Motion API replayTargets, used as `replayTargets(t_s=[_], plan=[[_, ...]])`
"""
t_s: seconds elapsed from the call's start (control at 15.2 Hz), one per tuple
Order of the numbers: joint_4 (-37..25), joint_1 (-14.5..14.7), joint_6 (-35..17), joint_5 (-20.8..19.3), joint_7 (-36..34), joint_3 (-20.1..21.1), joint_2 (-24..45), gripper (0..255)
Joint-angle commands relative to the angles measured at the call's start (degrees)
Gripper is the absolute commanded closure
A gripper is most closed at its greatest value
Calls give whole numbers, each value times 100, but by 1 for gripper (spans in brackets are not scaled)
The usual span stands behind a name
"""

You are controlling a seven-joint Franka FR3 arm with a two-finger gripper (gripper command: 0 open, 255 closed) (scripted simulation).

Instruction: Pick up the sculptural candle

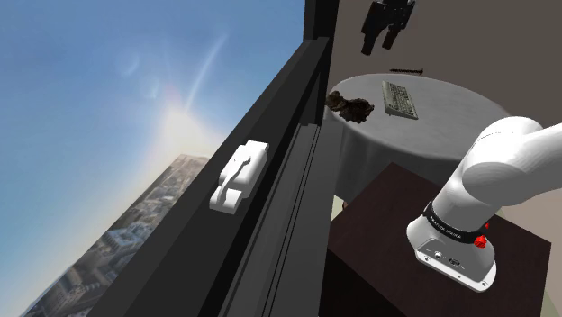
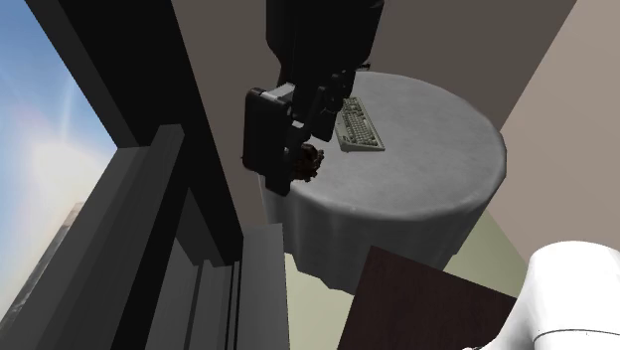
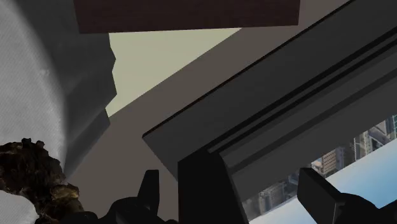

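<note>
The sculptural candle (image 1: 351,107) is a lumpy dark brown piece standing near the window-side edge of a round table (image 1: 450,135) draped in grey cloth. My black gripper (image 1: 378,45) hangs well above the table, apart from the candle, with its fingers pointing down. In the second exterior view the gripper (image 2: 298,149) looms close and covers part of the candle (image 2: 312,162). In the wrist view the gripper (image 3: 235,203) is open, its two fingers (image 3: 149,189) standing wide apart with nothing between them. The candle (image 3: 32,173) lies off to one side of the fingers, on the cloth.
A grey keyboard (image 1: 401,99) lies on the table beside the candle, and a thin dark object (image 1: 407,69) sits at the far edge. A dark window frame (image 1: 288,153) runs along the table's side, with a white object (image 1: 240,176) on it. The dark stand (image 1: 387,234) is in front.
</note>
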State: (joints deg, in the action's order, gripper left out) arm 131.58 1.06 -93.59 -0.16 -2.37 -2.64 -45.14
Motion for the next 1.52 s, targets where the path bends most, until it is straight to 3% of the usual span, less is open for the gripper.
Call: replayTargets(t_s=[0.0, 0.4, 0.86, 1.19, 1.45], plan=[[0, 0, 0, 0, 0, 0, 0, 0], [436, 8, -671, -389, 1290, -851, 246, 0], [491, 114, -1514, -676, 2818, -1891, 1041, 0], [232, 319, -2094, -607, 3987, -2655, 1918, 0], [-148, 566, -2491, -269, 5034, -3274, 2801, 0]])
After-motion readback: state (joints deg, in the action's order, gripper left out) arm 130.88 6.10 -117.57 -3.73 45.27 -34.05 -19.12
